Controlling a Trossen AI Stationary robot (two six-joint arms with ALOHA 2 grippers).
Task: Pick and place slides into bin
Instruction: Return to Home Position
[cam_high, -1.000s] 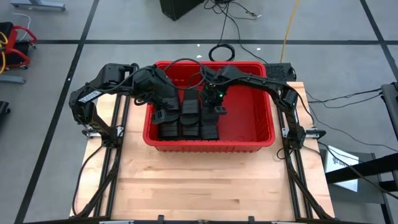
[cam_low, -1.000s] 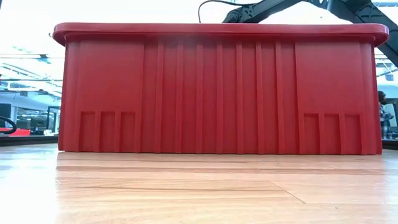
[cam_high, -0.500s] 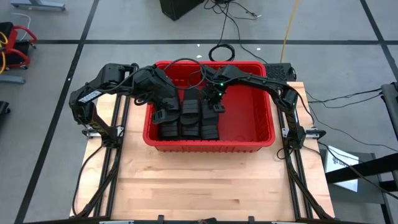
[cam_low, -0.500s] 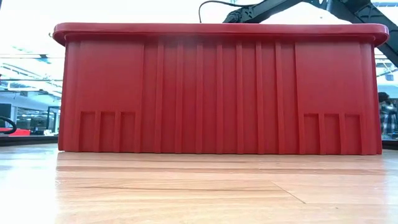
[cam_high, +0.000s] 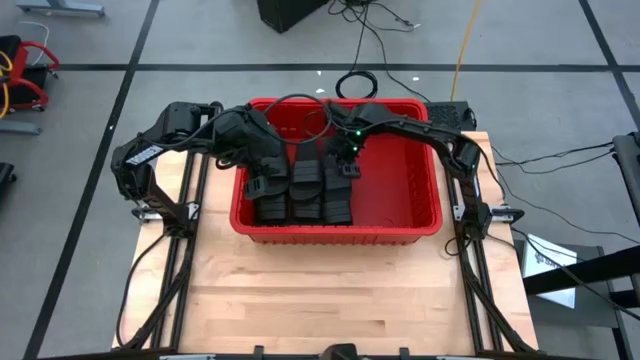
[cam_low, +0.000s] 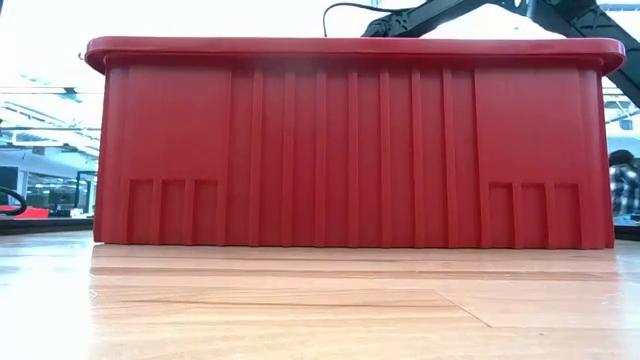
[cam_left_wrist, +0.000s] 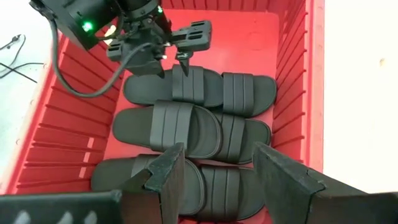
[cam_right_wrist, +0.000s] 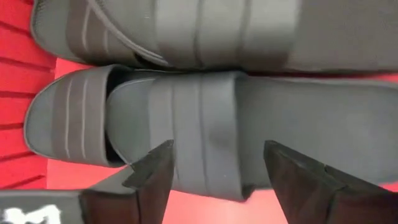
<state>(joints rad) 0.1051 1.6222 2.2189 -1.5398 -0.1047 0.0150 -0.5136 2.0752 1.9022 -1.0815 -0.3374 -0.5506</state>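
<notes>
Here's the pale wooden table (cam_high: 330, 290), and the red bin (cam_high: 340, 236) sits across its far half, both dark arms bending in over the rim. From table height you get nothing but the bin's ribbed front wall, with arm links poking up above the rim at the right.

Inside the bin, the slides (cam_high: 305, 195) are all packed toward the left arm's end. There are three rows side by side, two sandals to a row, one overlapping the other, straps up. The other end of the bin floor is bare red plastic.

The left gripper (cam_high: 260, 185) hangs above the row closest to its own end wall. Its fingers (cam_left_wrist: 171, 168) are spread wide and nothing is between them, only sandals below.

The right gripper (cam_high: 345, 165) hovers over the far end of the row nearest the bin's middle, a green light glowing on its wrist. Its fingers (cam_right_wrist: 155, 171) are wide apart too, straddling the ribbed strap of the sandal beneath. I can't tell whether they touch it.
</notes>
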